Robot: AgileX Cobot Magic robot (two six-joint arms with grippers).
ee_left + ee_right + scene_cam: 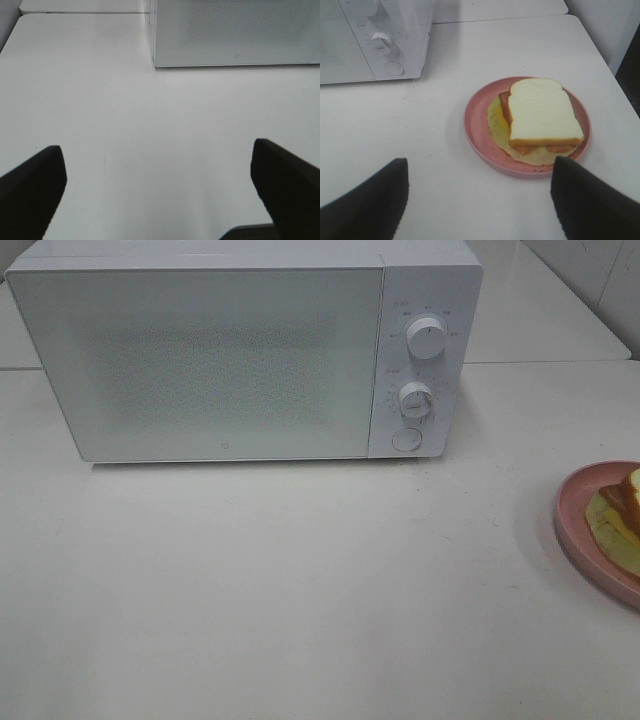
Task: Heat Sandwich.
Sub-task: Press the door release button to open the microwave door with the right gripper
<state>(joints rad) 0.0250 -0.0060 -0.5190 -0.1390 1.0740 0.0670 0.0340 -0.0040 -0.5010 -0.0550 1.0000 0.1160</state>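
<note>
White microwave door point(235, 35) is shut ahead of left gripper point(156, 147), spread and empty like right gripper point(481, 161); I would pull it slowly.

The left gripper point(159, 195) stands wide open. Its two dark fingers point(30, 192) sit far apart at opposite edges of its wrist view and hold nothing. The right gripper point(479, 200) is spread wide too, with its dark fingers point(592, 200) well apart and gripping nothing. Both grippers hang free, touching nothing, and are tilted down and toward the far side. Only the finger ends show in each wrist view.
</note>
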